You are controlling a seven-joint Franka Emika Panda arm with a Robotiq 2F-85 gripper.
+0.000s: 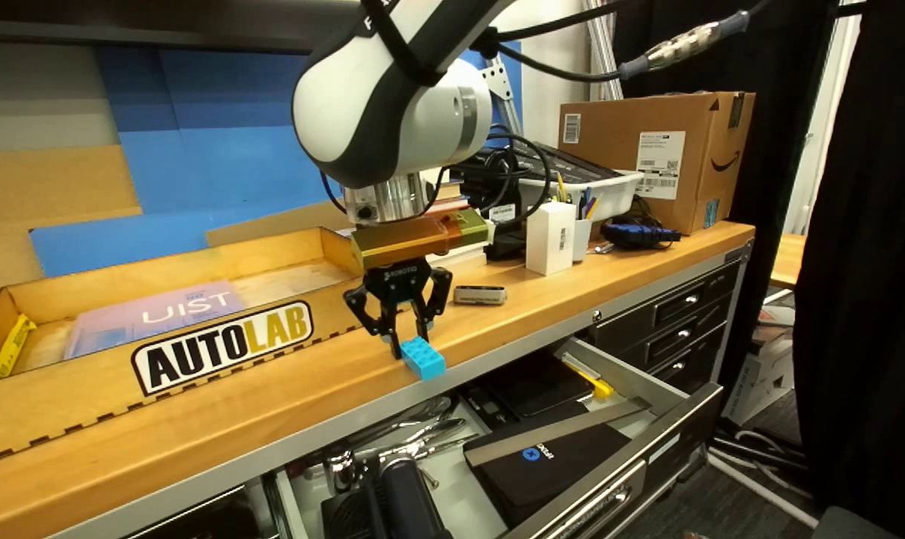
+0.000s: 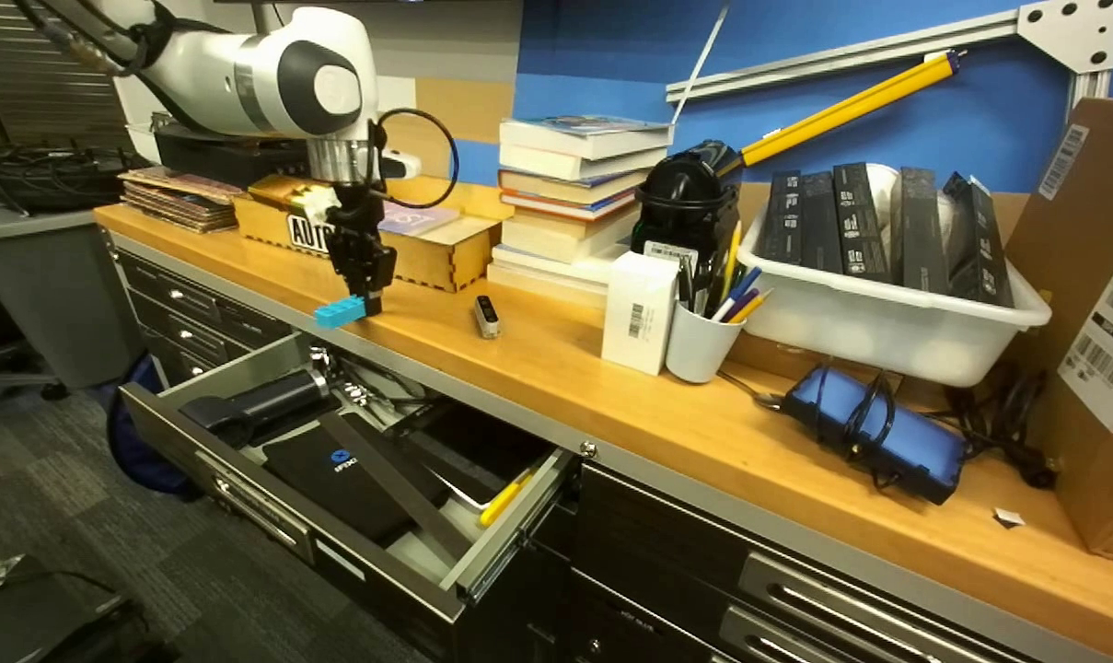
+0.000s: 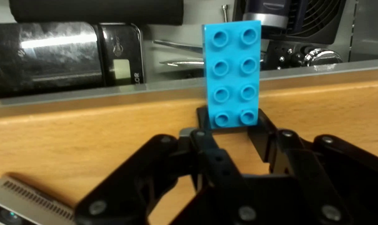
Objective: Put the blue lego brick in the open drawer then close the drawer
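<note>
The claw (image 1: pixel 410 340) grips the blue brick (image 3: pixel 234 75), apparently above the bench (image 2: pixel 547 368), the drawer (image 2: pixel 386 587) open

You've got a book pile (image 2: pixel 570 212) on that bench (image 2: pixel 538 364), white box (image 2: pixel 641 313) right by the pen cup (image 2: pixel 701 345), plus a cardboard carton (image 1: pixel 669 150).

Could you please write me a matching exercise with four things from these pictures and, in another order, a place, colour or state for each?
Things
1. blue lego brick
2. open drawer
3. pen cup
4. cardboard box

Matches
A. white, beside a small box
B. brown, standing on the worktop
C. held in the gripper
D. pulled out beneath the worktop

Pairs: 1-C; 2-D; 3-A; 4-B
</note>
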